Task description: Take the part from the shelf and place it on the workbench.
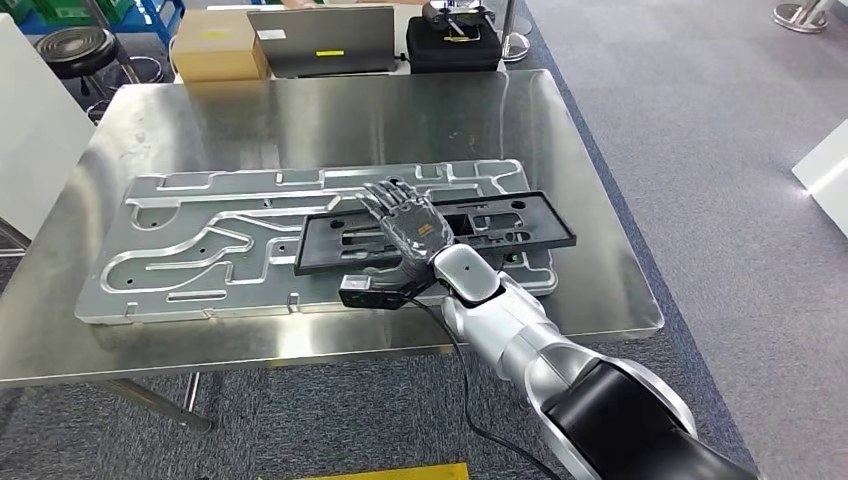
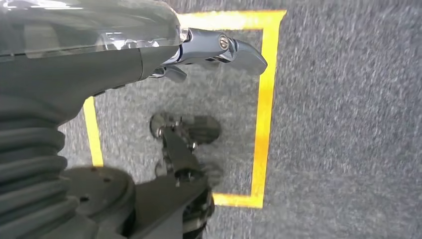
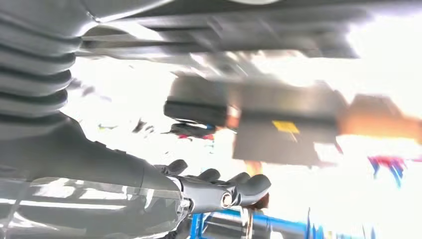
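Part (image 1: 500,232), a flat black slotted frame, lies on the grey channelled plate (image 1: 200,250) toward the worktop's (image 1: 300,110) front right corner. Right hand (image 1: 405,225) hovers over its left half, fingers spread, holding nothing. Left hand (image 2: 219,50) hangs above the carpet (image 2: 348,124), empty.

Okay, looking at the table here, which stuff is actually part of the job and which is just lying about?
Part of the job:
black part, on the grooved metal plate
right hand, fingers spread over the part
workbench

Just lying about:
grooved metal plate
cardboard box
laptop
black case
stool
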You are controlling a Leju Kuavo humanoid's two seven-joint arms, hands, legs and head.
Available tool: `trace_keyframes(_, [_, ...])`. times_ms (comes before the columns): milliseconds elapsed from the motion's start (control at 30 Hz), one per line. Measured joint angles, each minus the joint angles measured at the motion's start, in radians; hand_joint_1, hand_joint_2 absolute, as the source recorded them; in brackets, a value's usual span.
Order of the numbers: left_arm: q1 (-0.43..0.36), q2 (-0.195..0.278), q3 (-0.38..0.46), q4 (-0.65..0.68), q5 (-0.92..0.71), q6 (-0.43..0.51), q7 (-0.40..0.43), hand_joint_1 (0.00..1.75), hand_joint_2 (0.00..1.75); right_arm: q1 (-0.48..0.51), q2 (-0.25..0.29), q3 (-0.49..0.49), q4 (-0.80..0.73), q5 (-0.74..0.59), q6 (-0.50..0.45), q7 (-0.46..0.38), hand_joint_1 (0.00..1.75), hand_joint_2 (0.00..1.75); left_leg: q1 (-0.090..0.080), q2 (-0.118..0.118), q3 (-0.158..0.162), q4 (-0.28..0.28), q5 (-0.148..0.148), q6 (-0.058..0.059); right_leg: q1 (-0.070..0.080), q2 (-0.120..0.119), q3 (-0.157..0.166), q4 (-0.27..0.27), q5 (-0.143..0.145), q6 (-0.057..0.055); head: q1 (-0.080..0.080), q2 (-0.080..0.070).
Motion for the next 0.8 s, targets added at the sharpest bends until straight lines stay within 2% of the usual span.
trace_keyframes(33, [-0.001, 0.0, -0.003, 0.0, -0.001, 0.0, 0.0, 0.0, 0.0, 0.005, 0.0, -0.032, -0.016, -0.056, -0.018, -0.058, 0.0, 0.0, -0.001, 0.0, -0.001, 0.001, 0.0, 0.002, 0.0, 0.0, -0.033, 0.07, -0.029, 0.002, 0.0, 0.0])
trace_keyframes(67, [-0.002, 0.0, -0.005, 0.0, -0.003, 0.0, 0.0, 0.0, 0.0, 0.01, 0.0, -0.065, -0.035, -0.109, -0.027, -0.11, 0.0, 0.0, -0.002, 0.0, -0.001, 0.001, -0.001, 0.003, 0.0, 0.0, -0.058, 0.121, -0.043, 0.003, 0.0, 0.0])
trace_keyframes(100, [-0.003, -0.001, -0.006, 0.0, -0.004, 0.0, 0.001, 0.0, 0.0, 0.016, 0.0, -0.092, -0.056, -0.155, -0.03, -0.152, 0.0, 0.0, -0.003, -0.001, -0.001, 0.002, -0.001, 0.003, 0.0, 0.0, -0.067, 0.138, -0.038, 0.003, 0.0, 0.0])
trace_keyframes(133, [-0.003, -0.001, -0.007, 0.0, -0.005, 0.0, 0.002, 0.0, 0.0, 0.02, 0.0, -0.117, -0.083, -0.197, -0.026, -0.187, 0.0, 0.0, -0.003, -0.001, 0.0, 0.003, -0.003, 0.003, 0.0, 0.0, -0.054, 0.107, -0.012, 0.0, 0.0, 0.0])
trace_keyframes(200, [-0.004, -0.004, -0.009, 0.0, -0.003, 0.0, 0.003, 0.0, 0.0, 0.027, 0.0, -0.158, -0.144, -0.282, -0.01, -0.244, 0.0, 0.0, -0.005, -0.002, 0.002, 0.006, -0.006, 0.0, 0.003, 0.0, 0.011, -0.03, 0.058, -0.011, 0.0, 0.0])
trace_keyframes(233, [-0.004, -0.005, -0.009, 0.0, -0.001, 0.0, 0.003, 0.0, 0.0, 0.033, 0.0, -0.176, -0.182, -0.331, 0.004, -0.268, 0.0, 0.0, -0.008, -0.003, 0.001, 0.009, -0.008, -0.003, 0.005, 0.0, 0.041, -0.094, 0.081, -0.017, 0.0, 0.0])
trace_keyframes(267, [-0.004, -0.007, -0.009, 0.0, 0.002, 0.0, 0.002, 0.0, 0.0, 0.042, -0.002, -0.191, -0.223, -0.381, 0.018, -0.286, 0.0, 0.0, -0.009, -0.003, 0.0, 0.01, -0.01, -0.006, 0.008, 0.0, 0.058, -0.133, 0.09, -0.022, 0.0, 0.0])
trace_keyframes(300, [-0.004, -0.008, -0.009, 0.0, 0.006, 0.0, 0.001, 0.0, 0.0, 0.056, -0.006, -0.204, -0.272, -0.433, 0.031, -0.298, 0.0, 0.0, -0.01, -0.003, -0.002, 0.01, -0.011, -0.01, 0.011, 0.0, 0.063, -0.147, 0.088, -0.026, 0.0, 0.0])
trace_keyframes(333, [-0.003, -0.008, -0.009, 0.0, 0.01, 0.0, -0.001, 0.0, 0.0, 0.073, -0.014, -0.215, -0.329, -0.483, 0.043, -0.303, 0.0, 0.0, -0.01, -0.003, -0.002, 0.009, -0.011, -0.015, 0.012, 0.0, 0.063, -0.15, 0.088, -0.028, 0.0, 0.0])
trace_keyframes(400, [0.001, -0.008, -0.008, 0.0, 0.02, -0.001, -0.006, 0.0, 0.0, 0.109, -0.036, -0.231, -0.455, -0.561, 0.058, -0.301, 0.0, 0.0, -0.011, -0.002, -0.003, 0.012, -0.02, -0.024, 0.005, -0.002, 0.068, -0.159, 0.091, -0.037, 0.0, 0.0])
trace_keyframes(467, [0.005, -0.007, -0.006, 0.0, 0.032, -0.002, -0.013, 0.0, 0.0, 0.143, -0.063, -0.249, -0.585, -0.626, 0.066, -0.3, 0.0, 0.0, -0.01, 0.0, -0.028, 0.075, -0.062, -0.032, -0.003, -0.004, 0.075, -0.169, 0.094, -0.044, 0.0, 0.0])
trace_keyframes(533, [0.012, -0.007, -0.001, 0.0, 0.051, -0.007, -0.024, 0.0, 0.0, 0.194, -0.097, -0.276, -0.723, -0.688, 0.068, -0.305, 0.0, 0.0, -0.005, 0.0, -0.088, 0.21, -0.127, -0.04, -0.004, -0.007, 0.077, -0.17, 0.093, -0.047, 0.0, 0.0])
trace_keyframes(567, [0.018, -0.007, 0.004, 0.0, 0.061, -0.011, -0.032, 0.0, 0.0, 0.229, -0.117, -0.293, -0.796, -0.712, 0.068, -0.307, 0.0, 0.0, -0.003, 0.001, -0.115, 0.266, -0.145, -0.043, -0.003, -0.008, 0.078, -0.17, 0.091, -0.047, 0.0, 0.0])
trace_keyframes(600, [0.026, -0.007, 0.01, 0.0, 0.071, -0.016, -0.041, 0.0, 0.0, 0.267, -0.14, -0.316, -0.872, -0.729, 0.066, -0.309, 0.0, 0.0, 0.0, 0.001, -0.128, 0.291, -0.144, -0.046, -0.004, -0.009, 0.079, -0.169, 0.089, -0.046, 0.0, 0.0])
trace_keyframes(633, [0.034, -0.007, 0.016, 0.0, 0.08, -0.019, -0.048, 0.0, 0.0, 0.305, -0.163, -0.342, -0.943, -0.734, 0.057, -0.312, 0.0, 0.0, 0.002, 0.001, -0.122, 0.275, -0.124, -0.048, -0.005, -0.009, 0.081, -0.168, 0.086, -0.043, 0.0, 0.0])
trace_keyframes(700, [0.046, -0.006, 0.029, 0.0, 0.096, -0.022, -0.058, 0.0, 0.0, 0.381, -0.204, -0.407, -1.074, -0.717, 0.013, -0.325, 0.0, 0.0, 0.007, 0.001, -0.064, 0.151, -0.053, -0.048, -0.007, -0.008, 0.088, -0.164, 0.078, -0.034, 0.0, 0.0])
trace_keyframes(733, [0.05, -0.006, 0.036, 0.0, 0.103, -0.022, -0.06, 0.0, 0.0, 0.424, -0.224, -0.447, -1.133, -0.704, -0.017, -0.335, 0.0, 0.0, 0.007, 0.0, -0.032, 0.086, -0.029, -0.046, -0.006, -0.008, 0.09, -0.162, 0.074, -0.028, 0.0, 0.0])
trace_keyframes(767, [0.051, -0.006, 0.043, 0.0, 0.109, -0.022, -0.06, 0.0, 0.0, 0.468, -0.243, -0.492, -1.186, -0.696, -0.04, -0.345, 0.0, 0.0, 0.006, -0.001, -0.01, 0.042, -0.018, -0.041, -0.005, -0.009, 0.091, -0.16, 0.071, -0.022, 0.0, 0.0])
trace_keyframes(800, [0.053, -0.006, 0.049, 0.0, 0.114, -0.02, -0.059, 0.0, 0.0, 0.514, -0.261, -0.541, -1.235, -0.696, -0.053, -0.357, 0.0, 0.0, 0.004, -0.002, 0.0, 0.021, -0.019, -0.036, -0.003, -0.01, 0.091, -0.159, 0.07, -0.016, 0.0, 0.0])
